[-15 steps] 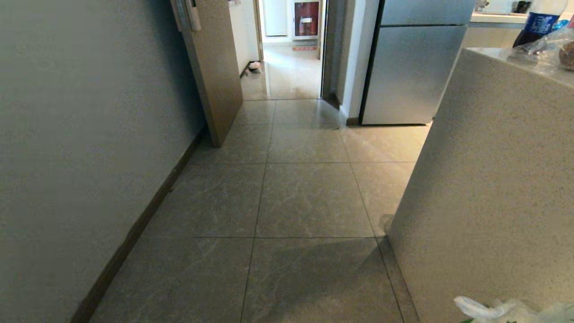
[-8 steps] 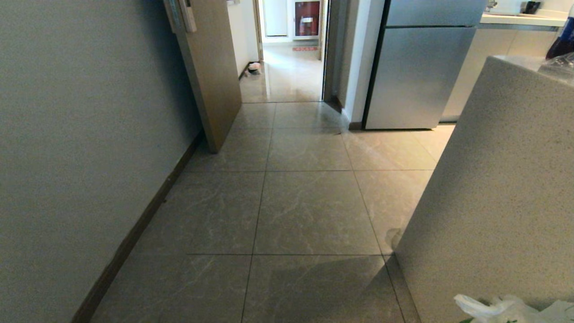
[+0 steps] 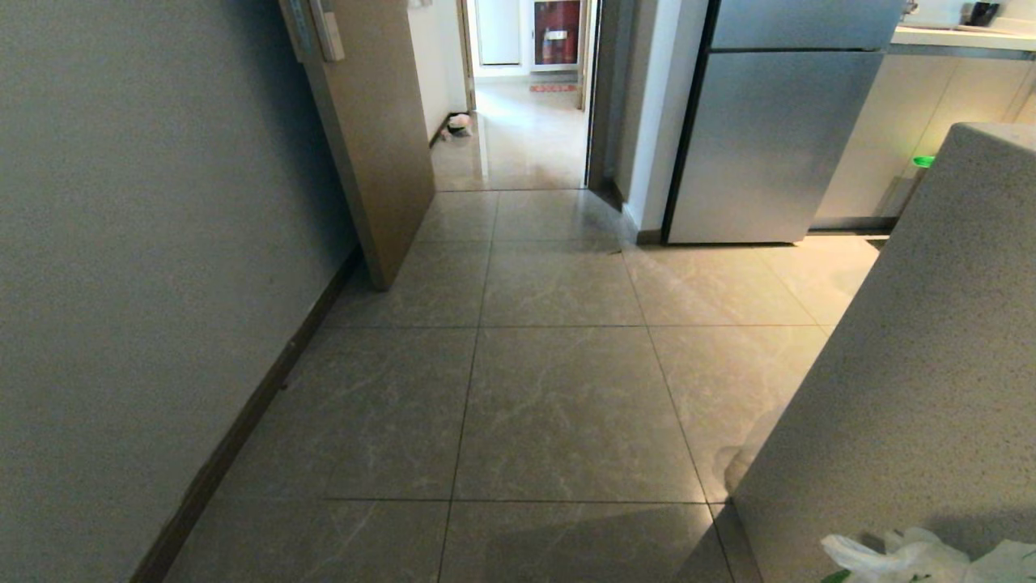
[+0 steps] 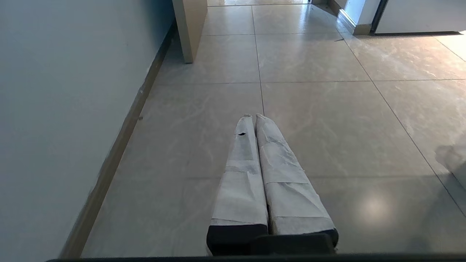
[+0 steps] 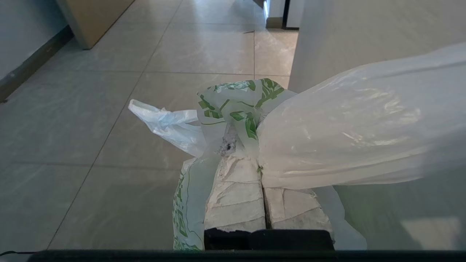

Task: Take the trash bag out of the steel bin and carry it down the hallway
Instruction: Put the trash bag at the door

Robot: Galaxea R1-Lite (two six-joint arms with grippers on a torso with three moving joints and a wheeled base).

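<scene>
right gripper (image 5: 261, 160): clamped on the trash bag (image 5: 327, 123) — plastic bunched between its fingers, so the load hangs clear of the floor (image 3: 558, 405).
left gripper (image 4: 253, 117): closed, empty — spare for the carry.

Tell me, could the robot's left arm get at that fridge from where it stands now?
Probably not. The left gripper, shut and empty, hangs low over the hallway tiles, and the fridge stands well ahead past open floor. Nothing blocks the way; it simply looks too far.

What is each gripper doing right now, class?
Left gripper: shut, holding nothing, above the floor tiles.
Right gripper: shut on the trash bag.
</scene>
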